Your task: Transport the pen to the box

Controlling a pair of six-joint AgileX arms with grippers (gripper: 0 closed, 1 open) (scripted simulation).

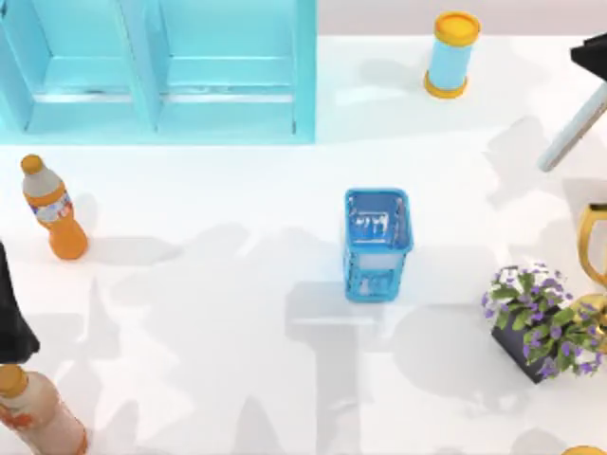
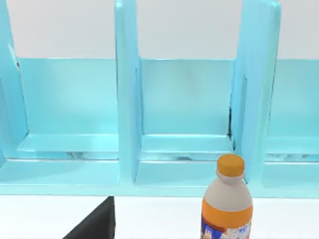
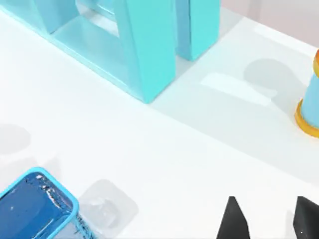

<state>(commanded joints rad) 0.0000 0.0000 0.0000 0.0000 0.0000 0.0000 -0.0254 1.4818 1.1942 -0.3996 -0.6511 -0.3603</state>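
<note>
My right gripper (image 3: 267, 219) hangs over bare table. I cannot tell whether the pen is already picked up, so I judge only that the carry to the basket (image 1: 377, 193) remains to be done, and leave the pickup open. My left arm (image 1: 11, 313) sits parked at the table's left edge.

The table (image 1: 237, 284) is white. The shelf unit (image 1: 161, 66) is pale turquoise. The mesh basket (image 1: 377, 243) is bright blue. Near the left gripper's black fingers (image 2: 94, 226) stands an orange bottle (image 1: 55, 209) with a white, blue-printed label. Beyond the right gripper's black fingertips (image 3: 232, 216) stands a light-blue can (image 1: 450, 55) with yellow ends. The potted plant (image 1: 541, 318) has purple blooms and green leaves.
</note>
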